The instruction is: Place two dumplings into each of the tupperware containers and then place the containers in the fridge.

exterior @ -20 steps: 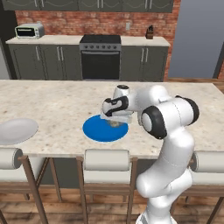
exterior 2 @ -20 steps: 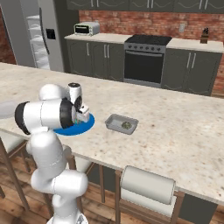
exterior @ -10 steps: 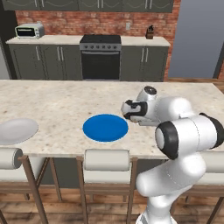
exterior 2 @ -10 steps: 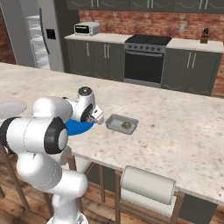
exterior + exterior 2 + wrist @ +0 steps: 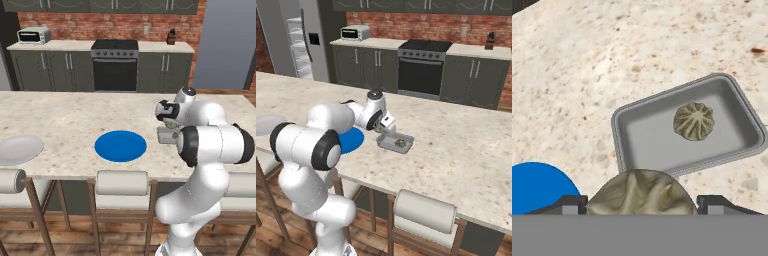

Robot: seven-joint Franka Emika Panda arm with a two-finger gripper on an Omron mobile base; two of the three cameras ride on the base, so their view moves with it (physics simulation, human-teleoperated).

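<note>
Speckled stone worktop (image 5: 587, 60) runs across a rendered kitchen with brick wall, dark cabinets and a black oven (image 5: 115, 65) behind. On it lies a shallow grey tray (image 5: 642, 145), with one dumpling (image 5: 694, 121) resting inside, toward one end. A second dumpling (image 5: 639, 192) sits between the two dark fingertips (image 5: 567, 204) of the gripper (image 5: 641, 204), just short of the tray's near rim. The jaws stand wide apart yet are closed on this dumpling, which fills the gap between them. From the right base camera the gripper (image 5: 388, 123) hangs just above and beside the tray (image 5: 395, 143). A blue plate (image 5: 120, 146) lies near the tray, bare on top; a white plate (image 5: 19, 149) lies well apart, at the far left edge of the worktop. The fridge (image 5: 298, 40) stands in the back corner, beyond the worktop.

My reading of the risk: the held dumpling is not yet clearly over the tray's floor. Released now, it may strike the rim and roll onto the worktop. Lowered carelessly, it may land on the dumpling already inside, or nudge the light tray sideways.

Compared with one second ago, the arm has swung from above the blue plate over to the tray. The plate, half covered by the hand then, now lies fully open to view. The tray and its dumpling have not moved.
</note>
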